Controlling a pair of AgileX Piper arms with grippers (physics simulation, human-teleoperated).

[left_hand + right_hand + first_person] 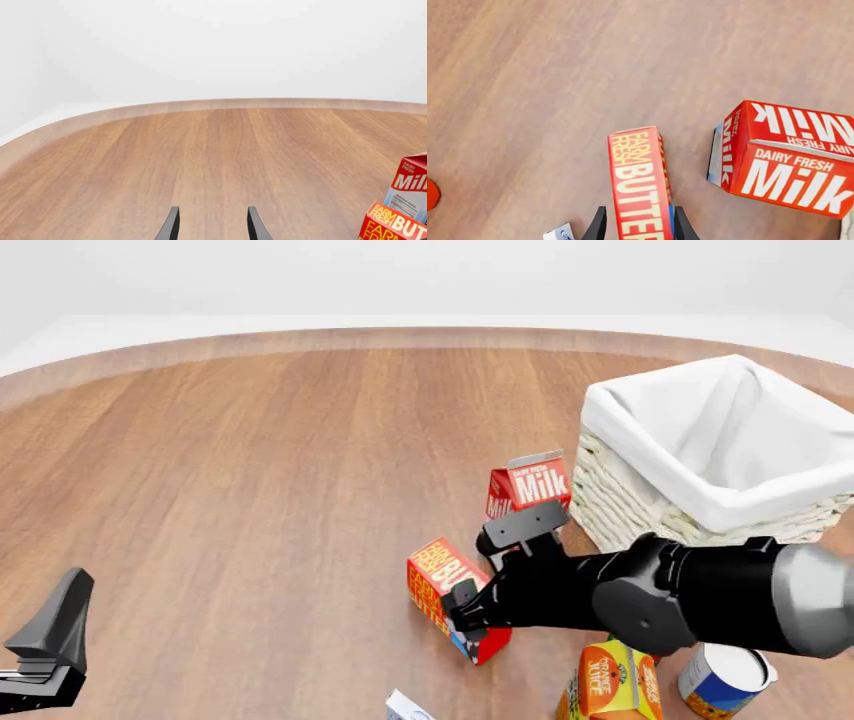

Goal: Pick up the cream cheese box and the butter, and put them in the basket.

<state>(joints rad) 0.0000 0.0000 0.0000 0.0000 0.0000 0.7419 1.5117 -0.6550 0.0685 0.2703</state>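
Note:
The red butter box stands on the wooden table just in front of the milk carton. My right gripper is open, with one finger on each side of the butter and a small gap showing on one side. The white and pale-blue cream cheese box peeks in at the near edge of the front view, and its corner shows beside the right fingers. The white wicker basket stands at the right. My left gripper hangs open over bare wood at the near left, holding nothing.
A red-and-white milk carton stands between the butter and the basket. An orange juice carton and a blue-and-white can sit at the near right, under the right arm. The table's curved far edge runs across the back.

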